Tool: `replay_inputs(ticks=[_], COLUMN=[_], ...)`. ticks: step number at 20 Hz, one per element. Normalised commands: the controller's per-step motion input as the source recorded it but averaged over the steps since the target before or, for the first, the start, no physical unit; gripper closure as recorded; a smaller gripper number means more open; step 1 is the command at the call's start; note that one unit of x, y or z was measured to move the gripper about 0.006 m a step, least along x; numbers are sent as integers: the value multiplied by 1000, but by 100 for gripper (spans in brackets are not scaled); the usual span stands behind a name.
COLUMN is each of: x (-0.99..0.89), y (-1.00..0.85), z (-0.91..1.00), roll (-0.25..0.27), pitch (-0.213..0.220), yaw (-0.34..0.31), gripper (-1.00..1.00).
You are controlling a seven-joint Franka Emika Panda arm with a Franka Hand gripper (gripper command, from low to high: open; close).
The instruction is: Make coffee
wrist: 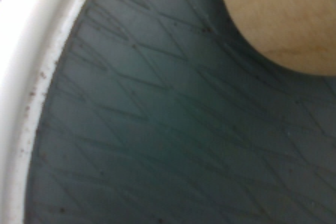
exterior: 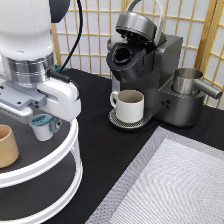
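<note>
Coffee pod [exterior: 41, 126], white with a light-blue foil top, stands on the dark upper shelf of the white round two-tier rack [exterior: 60, 162] at the exterior view's left. I see my gripper [exterior: 42, 120] lowered right over it, the hand's white housing covering the pod's upper part, and the jaws stand part open, but I cannot tell whether they have hold of the pod. A tan handleless cup [exterior: 7, 145] sits on the same shelf, near the pod toward the exterior view's left edge. My wrist camera shows only the shelf's dark mesh, the white rim and a tan curve of the cup [wrist: 289, 35]. Well apart, toward the exterior view's right, a cream-white mug [exterior: 129, 105] rests on the drip tray of the coffee machine [exterior: 150, 65], whose lid is raised. A grey woven mat [exterior: 170, 185] lies at the bottom right.
</note>
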Motion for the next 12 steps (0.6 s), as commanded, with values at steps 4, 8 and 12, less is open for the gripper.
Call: replay_inputs(ticks=[4,8,12], x=[-120,-167,-19], y=[42,3,163], z=[-184,-117,658], roll=[-44,-22,-100], pitch=[-145,-189,-198], yaw=[0,1,13], gripper=[100,100,100])
